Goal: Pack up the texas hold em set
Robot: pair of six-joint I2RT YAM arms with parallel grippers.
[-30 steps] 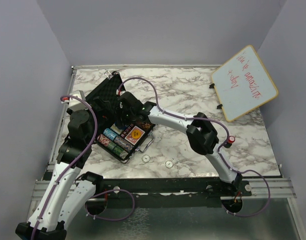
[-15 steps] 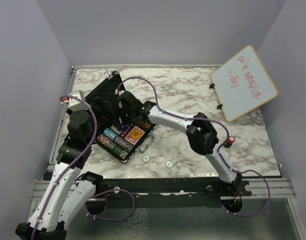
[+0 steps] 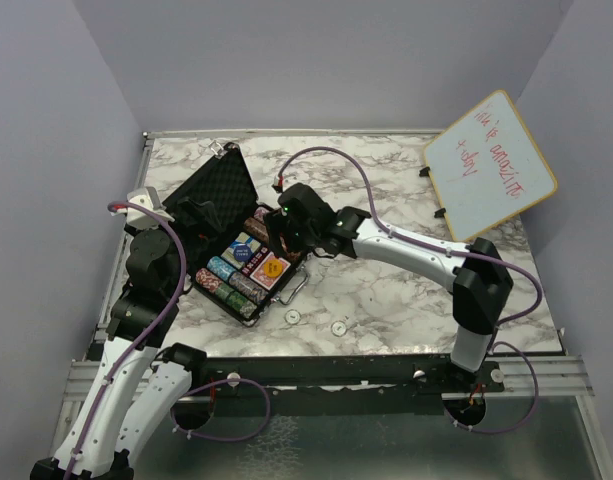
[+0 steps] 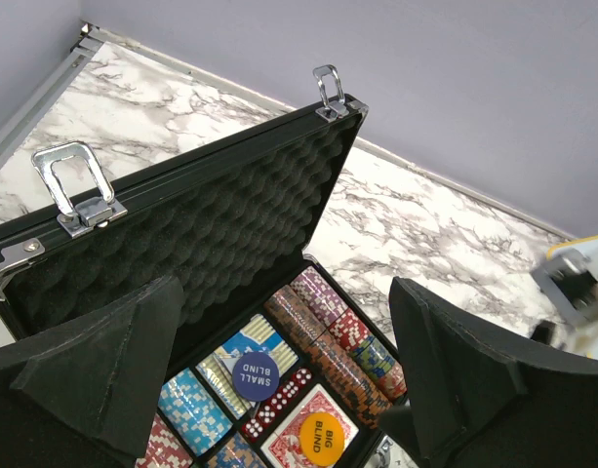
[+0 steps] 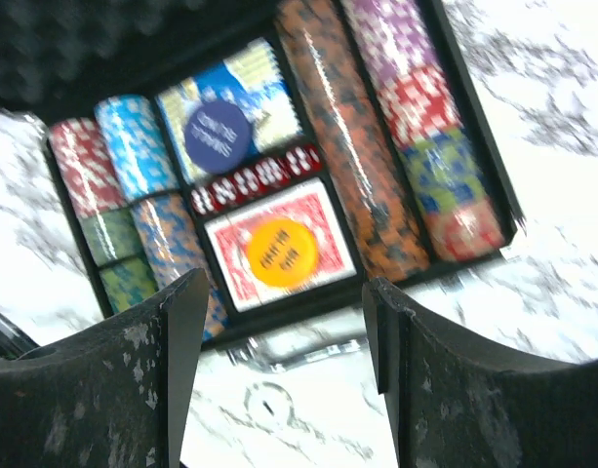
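Our right gripper (image 5: pixel 284 291) has its two black fingers (image 5: pixel 133 375) spread wide, and nothing is between them. In its wrist view it hangs over the open tray of the black rectangular hard case (image 3: pixel 221 185). Below it lie a round blue button (image 5: pixel 217 136) and a round orange button (image 5: pixel 284 252), but the writing on them is blurred in this view.

Our left gripper (image 4: pixel 284 292) is also spread and holds nothing. It faces the egg-crate foam of the raised lid (image 4: pixel 211 234), which has two silver latches (image 4: pixel 79 185) on its upper edge. In the left wrist view we can read "SMALL BLIND" on the blue button and "BIG BLIND" on the orange one.

The orange button rests on a red card deck (image 5: pixel 230 273) and the blue one on a blue card deck (image 5: pixel 269 97), with a row of red dice (image 5: pixel 259 177) between the decks. Striped poker-chip stacks (image 4: pixel 328 336) fill the compartments on both sides.

In the top view the case stands left of centre on the white marble table (image 3: pixel 386 180). The wood-framed whiteboard (image 3: pixel 491 165) at the upper right has red handwriting that is too small for us to read.
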